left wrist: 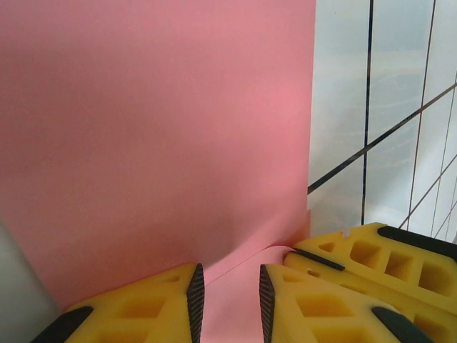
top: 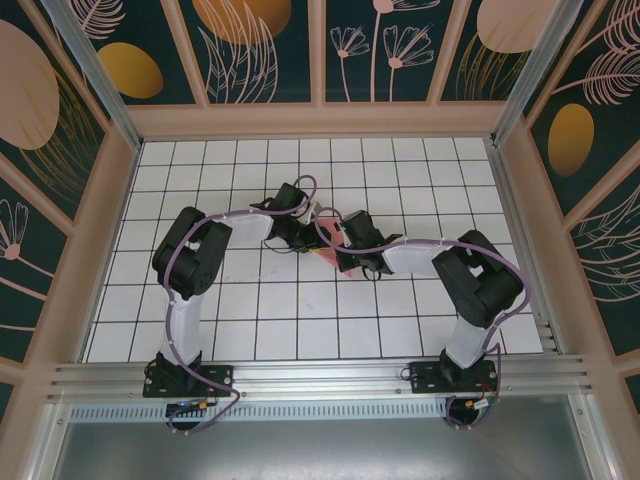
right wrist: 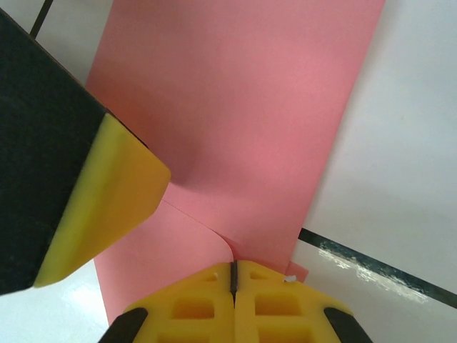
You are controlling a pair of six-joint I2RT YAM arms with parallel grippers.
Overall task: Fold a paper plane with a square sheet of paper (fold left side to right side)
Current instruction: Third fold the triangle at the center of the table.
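Presently in hand: fold of left side to right side, judged under way; no finished crease visible.
Task item: square sheet of paper [right wrist: 243,107], lying on white tiled table [top: 300,320] at centre of top view, between both wrists; one lip curled upward at lower centre of right wrist view.
Right side: right gripper [right wrist: 233,277] closed, jaws meeting on that raised lip, apparently pinching it.
Left side: left gripper [left wrist: 231,304] with jaws apart by a narrow gap, pink paper showing in the gap; nothing pinched, by appearance.
Next move: probably open the right gripper to release the pinched lip, then close it again.
Hidden: sheet outline mostly covered by both wrists in top view; far edges cut off in both wrist views; number of layers unclear.
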